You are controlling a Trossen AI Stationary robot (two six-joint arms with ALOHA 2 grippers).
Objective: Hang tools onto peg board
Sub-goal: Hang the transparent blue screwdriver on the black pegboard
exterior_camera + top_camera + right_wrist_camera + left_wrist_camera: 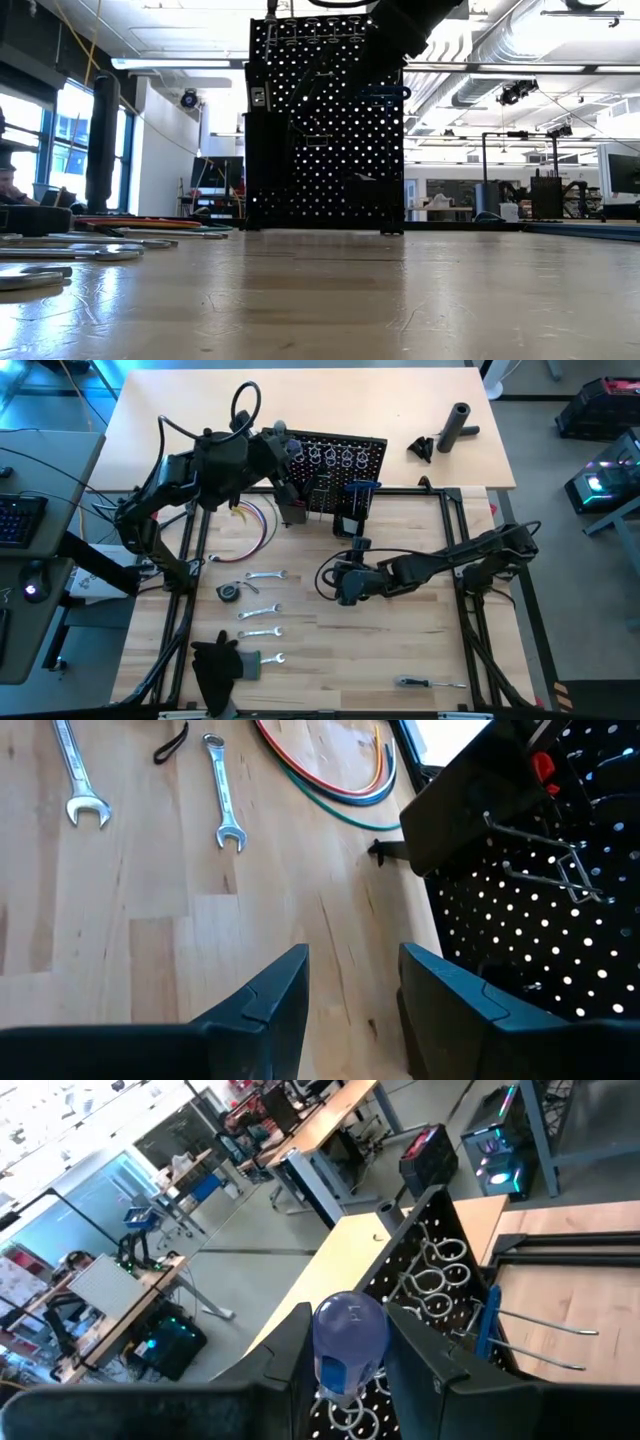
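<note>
Blue-handled tool [348, 1342] clamped in left gripper [350, 1365] at peg board [345, 470] top edge; right gripper [352, 995] empty, parted over bare worktop [400, 650].

Black perforated peg board [345, 465], blue-handled tool [348, 1342], silver wrenches [262, 604]

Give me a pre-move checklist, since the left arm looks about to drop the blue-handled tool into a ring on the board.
1. Left end effector closed on the translucent blue-handled tool: ok.
2. Tool held over the row of silver wire rings along the top of the black perforated peg board: ok.
3. Tool shaft lined up with one ring: cannot tell.
4. Right end effector open, empty, low over the wooden table in front of the board: ok.
5. Silver wrenches waiting on the table: ok.
</note>
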